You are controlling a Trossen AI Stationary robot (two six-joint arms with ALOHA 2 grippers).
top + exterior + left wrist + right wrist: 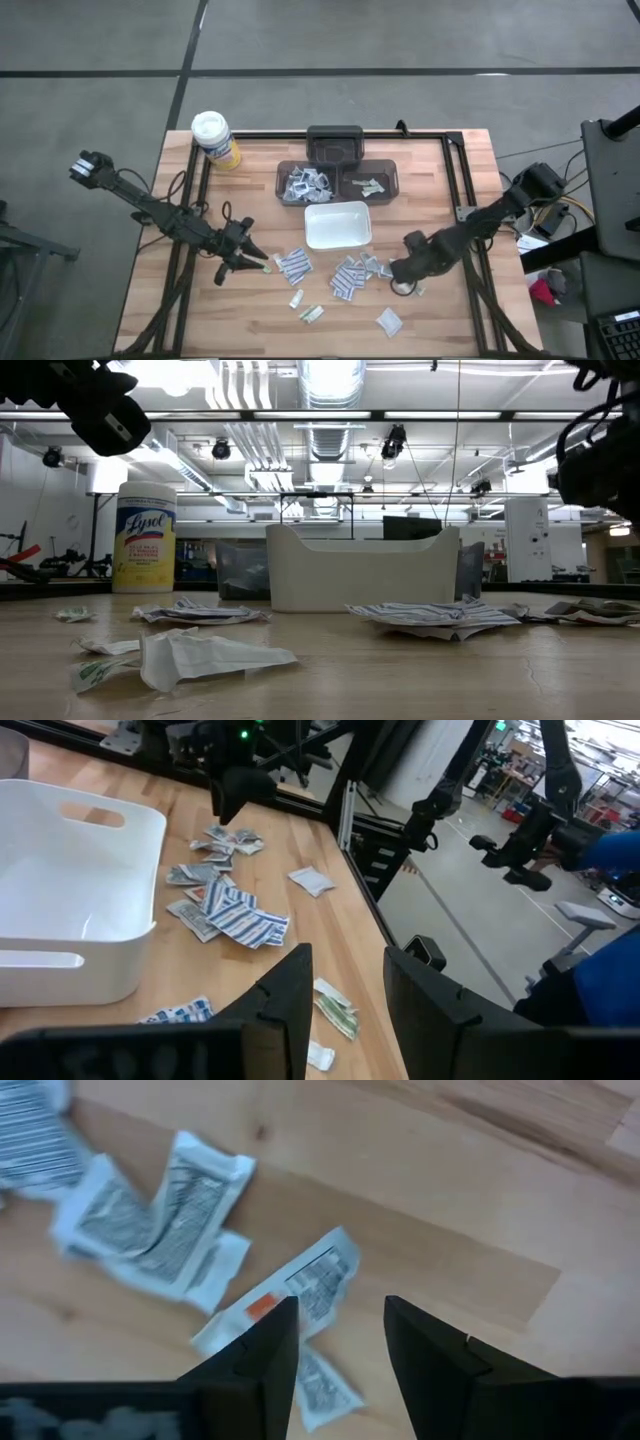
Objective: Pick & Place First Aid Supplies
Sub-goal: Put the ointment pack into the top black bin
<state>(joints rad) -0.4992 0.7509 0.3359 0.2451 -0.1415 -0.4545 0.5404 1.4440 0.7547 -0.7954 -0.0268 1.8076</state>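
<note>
First aid supplies, small flat white and grey packets, lie loose on the wooden table in front of the white tray: one heap at the left, another at the right. My right gripper points down, open, over a white packet with an orange mark, which overlaps another at the edge of the right heap. My left gripper hovers open near the left heap with nothing between its fingers. A greenish packet lies on the table beyond them.
Two dark bins holding packets stand behind the tray. A yellow canister with a white lid is at the far left corner. More packets lie near the front edge. A black frame borders the table.
</note>
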